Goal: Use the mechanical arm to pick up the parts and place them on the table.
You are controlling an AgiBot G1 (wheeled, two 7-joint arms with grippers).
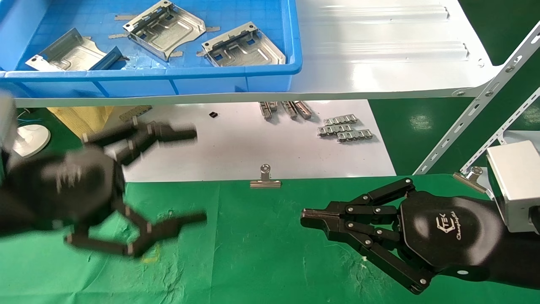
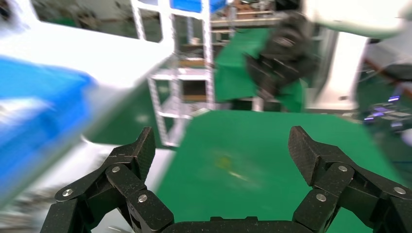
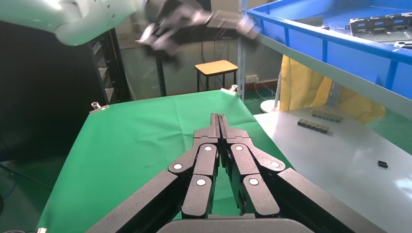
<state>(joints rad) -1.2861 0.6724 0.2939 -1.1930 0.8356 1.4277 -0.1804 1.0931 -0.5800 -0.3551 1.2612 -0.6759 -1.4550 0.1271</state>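
Note:
Three shiny silver parts [image 1: 164, 29] [image 1: 244, 46] [image 1: 67, 55] lie in a blue bin up on the white shelf. My left gripper [image 1: 199, 176] [image 2: 221, 145] hangs open at the left, over the line where the green table [image 1: 253, 253] meets the white board, with nothing between its fingers. It is about level with the bin and in front of it. My right gripper [image 1: 304, 218] [image 3: 219, 119] is shut and empty, high over the green cloth at the right, its tip pointing left. No part lies on the table.
The blue bin [image 1: 168, 75] stands on the glossy white shelf [image 1: 379, 50]. Below it, a white board [image 1: 253, 147] carries small grey toothed strips [image 1: 344, 128]. A binder clip [image 1: 265, 179] holds the cloth edge. Slanted shelf braces [image 1: 476, 114] rise at the right.

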